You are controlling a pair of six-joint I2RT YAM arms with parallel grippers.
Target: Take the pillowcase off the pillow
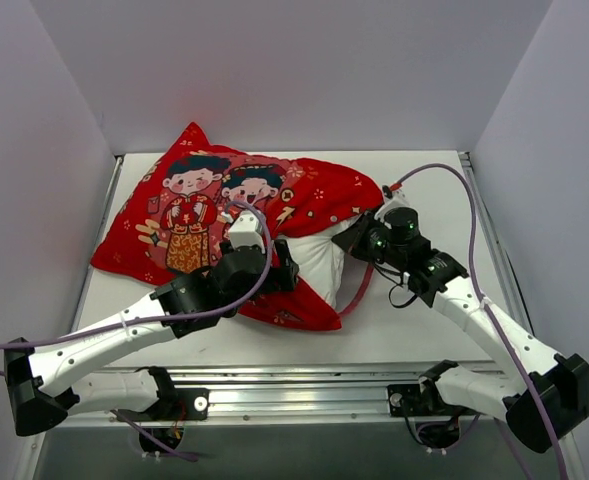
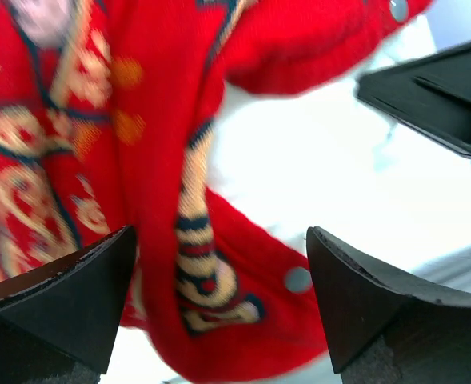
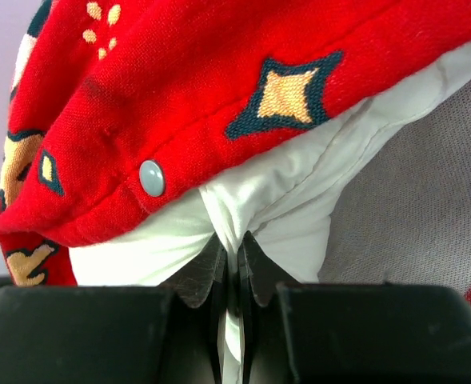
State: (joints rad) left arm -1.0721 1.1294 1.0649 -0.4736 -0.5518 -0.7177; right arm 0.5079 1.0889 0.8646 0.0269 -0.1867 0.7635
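Red pillowcase [image 1: 224, 215] on tabletop [image 1: 424, 330], left of centre, covers most of pillow [image 1: 319, 262]; white corner bared at snap-edged opening. Jaws of right gripper [image 3: 233, 256] clenched on that pillow corner. Jaws of left gripper [image 2: 219, 240] released, spread over red hem. Removal barely begun; nearly whole cover left to strip.

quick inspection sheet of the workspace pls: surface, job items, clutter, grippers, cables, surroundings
surface: white table, metal rail along the near edge
job's things: red printed pillowcase covers most of the white pillow, which shows at the open end; snap button on the hem, unfastened
clutter: nothing seen
grippers: left gripper open over the pillowcase hem, holding nothing; right gripper shut on a fold of the pillow
cables: purple cables loop along both arms, clear of the fabric
surroundings: plain white walls on three sides
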